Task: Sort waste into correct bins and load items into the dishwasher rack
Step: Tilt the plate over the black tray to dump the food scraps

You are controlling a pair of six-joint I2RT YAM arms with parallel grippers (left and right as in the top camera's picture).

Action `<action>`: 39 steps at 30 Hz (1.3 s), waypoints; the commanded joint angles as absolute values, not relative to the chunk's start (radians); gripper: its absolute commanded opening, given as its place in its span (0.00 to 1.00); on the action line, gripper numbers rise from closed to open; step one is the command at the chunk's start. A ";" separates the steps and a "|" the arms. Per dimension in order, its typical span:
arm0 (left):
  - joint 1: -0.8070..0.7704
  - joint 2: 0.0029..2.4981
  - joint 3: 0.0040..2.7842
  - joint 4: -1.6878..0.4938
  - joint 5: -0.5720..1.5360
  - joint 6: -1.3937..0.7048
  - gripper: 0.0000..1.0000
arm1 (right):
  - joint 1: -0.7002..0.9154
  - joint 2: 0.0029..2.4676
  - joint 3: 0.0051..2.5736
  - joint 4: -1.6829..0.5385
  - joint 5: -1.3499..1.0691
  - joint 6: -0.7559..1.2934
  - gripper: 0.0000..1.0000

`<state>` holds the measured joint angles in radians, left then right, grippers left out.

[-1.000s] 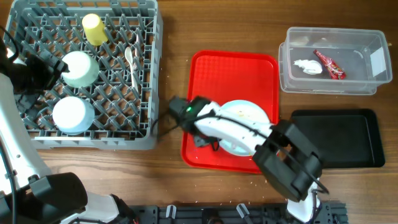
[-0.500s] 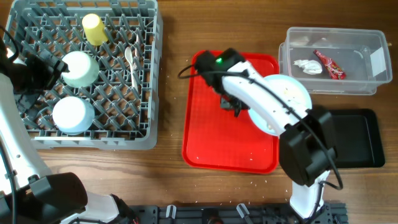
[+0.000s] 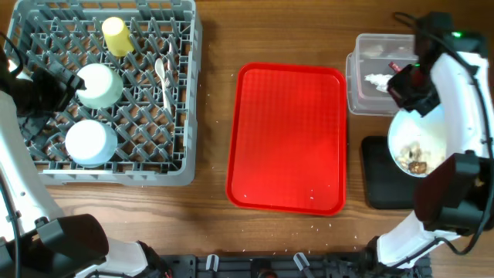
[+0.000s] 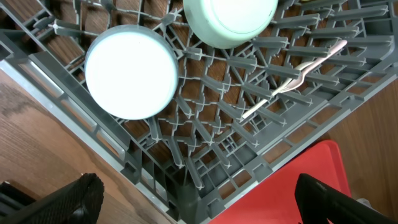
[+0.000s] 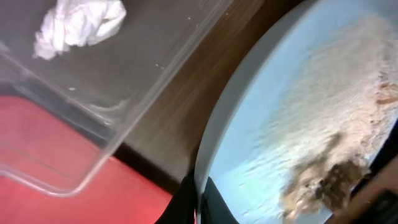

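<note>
My right gripper (image 5: 199, 199) pinches the rim of the large round pale plate (image 3: 423, 139) over the black rectangular tray (image 3: 374, 185), I judge to tip its brownish food scraps (image 3: 417, 160) in. Beyond sits the clear plastic tub (image 3: 359, 85); farthest, my left gripper (image 4: 199, 199) hangs spread above the grey pegged dishwasher rack (image 3: 46, 174).

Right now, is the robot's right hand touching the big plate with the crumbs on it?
Touching. The right wrist view shows the right gripper closed on the rim of the plate, with a dark finger on either side of the edge.
</note>
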<state>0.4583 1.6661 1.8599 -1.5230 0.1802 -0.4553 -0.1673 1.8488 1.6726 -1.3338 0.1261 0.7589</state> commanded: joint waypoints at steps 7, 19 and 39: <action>0.463 1.664 1.866 -1.523 0.181 -0.464 1.00 | -0.432 1.826 1.693 -1.359 -0.268 0.573 0.04; 0.463 1.664 1.866 -1.523 0.181 -0.464 1.00 | -0.691 1.829 1.684 -1.456 -0.623 0.247 0.04; 0.463 1.664 1.866 -1.523 0.181 -0.464 1.00 | -0.761 1.840 1.674 -1.511 -0.779 0.052 0.04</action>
